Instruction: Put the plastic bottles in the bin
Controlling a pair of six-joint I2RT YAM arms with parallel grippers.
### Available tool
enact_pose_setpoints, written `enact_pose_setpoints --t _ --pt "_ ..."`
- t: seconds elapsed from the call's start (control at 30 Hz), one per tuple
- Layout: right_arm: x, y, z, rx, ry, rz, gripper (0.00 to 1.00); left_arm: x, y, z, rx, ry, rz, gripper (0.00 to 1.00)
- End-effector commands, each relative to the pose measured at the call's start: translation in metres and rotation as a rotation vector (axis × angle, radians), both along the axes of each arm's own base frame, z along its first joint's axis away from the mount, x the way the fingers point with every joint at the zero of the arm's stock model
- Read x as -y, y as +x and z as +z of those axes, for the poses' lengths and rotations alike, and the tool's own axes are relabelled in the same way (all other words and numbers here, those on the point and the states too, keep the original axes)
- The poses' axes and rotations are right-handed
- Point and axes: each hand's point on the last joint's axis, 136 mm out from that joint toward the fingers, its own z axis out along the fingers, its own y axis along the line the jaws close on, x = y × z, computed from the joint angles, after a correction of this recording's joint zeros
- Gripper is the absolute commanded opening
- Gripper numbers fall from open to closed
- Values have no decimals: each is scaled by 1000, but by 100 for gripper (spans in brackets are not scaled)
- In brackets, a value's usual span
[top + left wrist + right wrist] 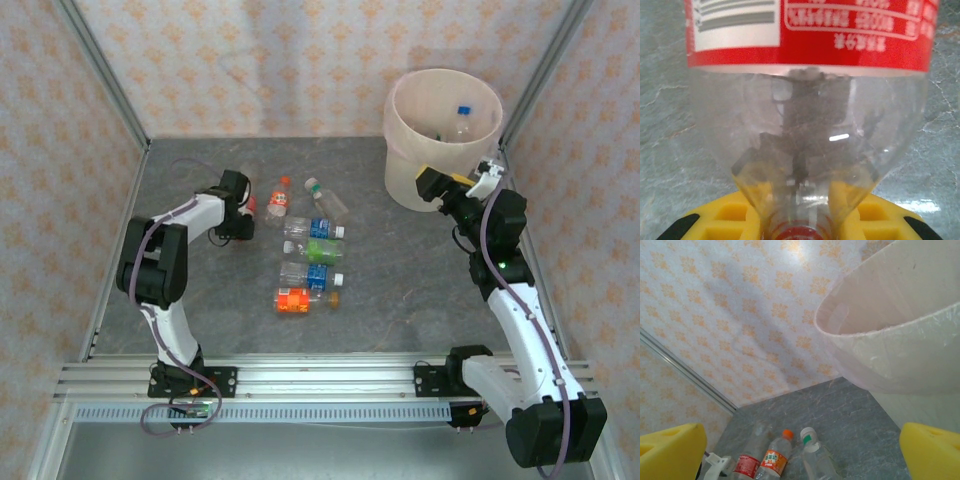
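The red-labelled bottle (807,115) is at the left of the table (400,285), well apart from the bin (405,165), its neck between the left gripper's (243,207) yellow fingers (715,222); they pinch it. Keep the neck firmly clamped while lifting, and steer clear of the right gripper (445,185), which is spread wide and empty beside the bin.

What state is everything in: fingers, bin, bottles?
Left fingers: shut on neck of red bottle.
Right fingers: open, empty, beside bin.
Red bottle: lying on table, gripped.
Bin: upright, lined, bottle inside.
Six other bottles: lying loose on table.
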Motion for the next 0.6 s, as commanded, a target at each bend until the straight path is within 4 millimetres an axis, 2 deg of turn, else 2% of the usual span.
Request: enact_pose_setpoints --t 0.0,0.13,0.23,0.43,0.57 --pt "-11 -8 -4 -41 20 66 99 -6 3 31 120 40 65 0" --pt "-38 -13 -16 -118 31 192 99 1 0 59 228 5 97 0" --pt "-52 -14 -23 -125 27 222 99 19 -4 88 321 -6 47 0" --pt "-69 -4 -26 -119 67 244 99 80 -15 144 472 -126 -123 0" --pt "-81 1 -21 -110 121 283 99 131 -29 174 551 -251 -284 0"
